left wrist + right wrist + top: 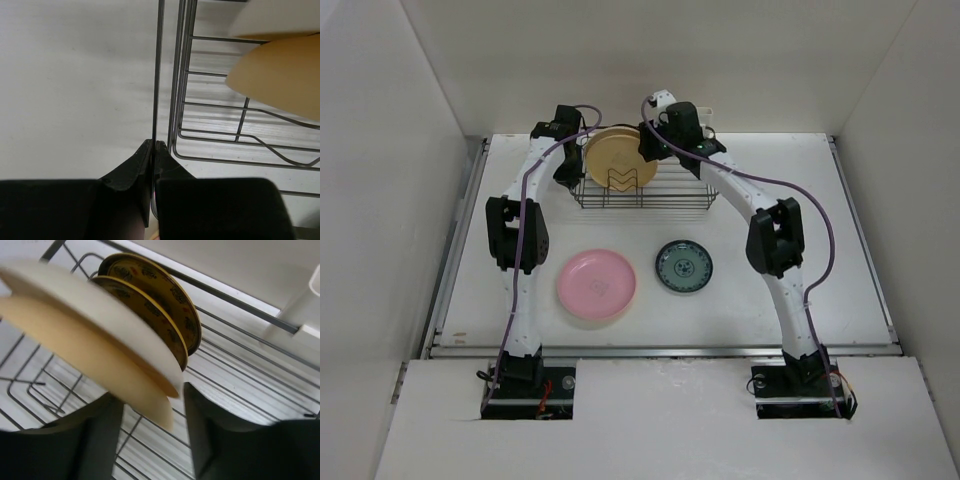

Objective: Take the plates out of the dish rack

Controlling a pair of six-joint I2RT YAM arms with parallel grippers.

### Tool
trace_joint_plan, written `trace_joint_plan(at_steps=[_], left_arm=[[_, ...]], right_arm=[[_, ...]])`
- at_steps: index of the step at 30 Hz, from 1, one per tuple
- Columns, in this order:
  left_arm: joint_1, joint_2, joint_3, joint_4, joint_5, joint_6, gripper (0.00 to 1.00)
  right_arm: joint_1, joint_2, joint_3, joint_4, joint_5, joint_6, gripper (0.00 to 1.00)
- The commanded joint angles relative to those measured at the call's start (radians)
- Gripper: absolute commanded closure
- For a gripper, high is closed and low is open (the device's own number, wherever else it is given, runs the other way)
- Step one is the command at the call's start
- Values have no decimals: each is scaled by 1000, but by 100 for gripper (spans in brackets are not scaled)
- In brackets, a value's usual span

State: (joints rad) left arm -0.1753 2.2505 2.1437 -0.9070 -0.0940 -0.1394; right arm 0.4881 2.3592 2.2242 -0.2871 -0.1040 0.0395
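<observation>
the dish rack [665,203] sits toward the far side of the table [790,180], and both arms are reaching into it from either end. the left gripper [153,148] is at the rack's left edge, its two black fingers [131,172] pinched together on a thin rim wire, so it is clamped onto the rack itself and not on any plate. the tan plate [280,75] stands off to that gripper's right, inside the rack, apart from it.

the right gripper [152,400] is over the rack's middle. its jaws are spread, one on each side of the upper right rim of the tan plate, and the rim hangs in the gap between them without clearly touching either finger. the tan plate stands on edge, tilted, with the cream plate [95,302] pressed right behind it and two dark brown-and-yellow plates [162,287] behind that, all four still in the rack. a small white clip [305,305] shows on the rack's far edge.

nearer the arm bases, the pink plate [597,287] and the teal plate [684,267] lie flat on the table, side by side and well apart from both grippers.
</observation>
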Motion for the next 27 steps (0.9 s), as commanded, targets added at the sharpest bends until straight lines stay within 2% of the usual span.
trace_joint_plan(at_steps=[1, 3, 9, 10, 13, 17, 19, 22, 27], left_arm=[[-1, -22, 42, -66, -33, -42, 100], [-1, -22, 42, -66, -33, -42, 100], [-1, -22, 42, -66, -33, -42, 100], [-1, -22, 42, -66, -33, -42, 100], [-1, -22, 42, -66, -33, -42, 100], [-10, -22, 42, -66, -33, -42, 100], [-10, -22, 42, -66, -33, -42, 100], [-10, -22, 42, -66, -33, -42, 100], [-10, -22, 42, -66, -33, -42, 100]], right_arm=[[18, -23, -5, 49, 41, 2, 37], [18, -54, -32, 49, 56, 2, 38], [27, -86, -83, -1, 168, 11, 63], [27, -86, -83, -13, 179, 11, 65], [38, -116, -109, -23, 204, 11, 65], [47, -146, -143, -23, 214, 23, 46], [47, -170, -165, -23, 214, 33, 44], [47, -170, -156, -12, 204, 33, 44], [47, -129, -124, 26, 165, 42, 54]])
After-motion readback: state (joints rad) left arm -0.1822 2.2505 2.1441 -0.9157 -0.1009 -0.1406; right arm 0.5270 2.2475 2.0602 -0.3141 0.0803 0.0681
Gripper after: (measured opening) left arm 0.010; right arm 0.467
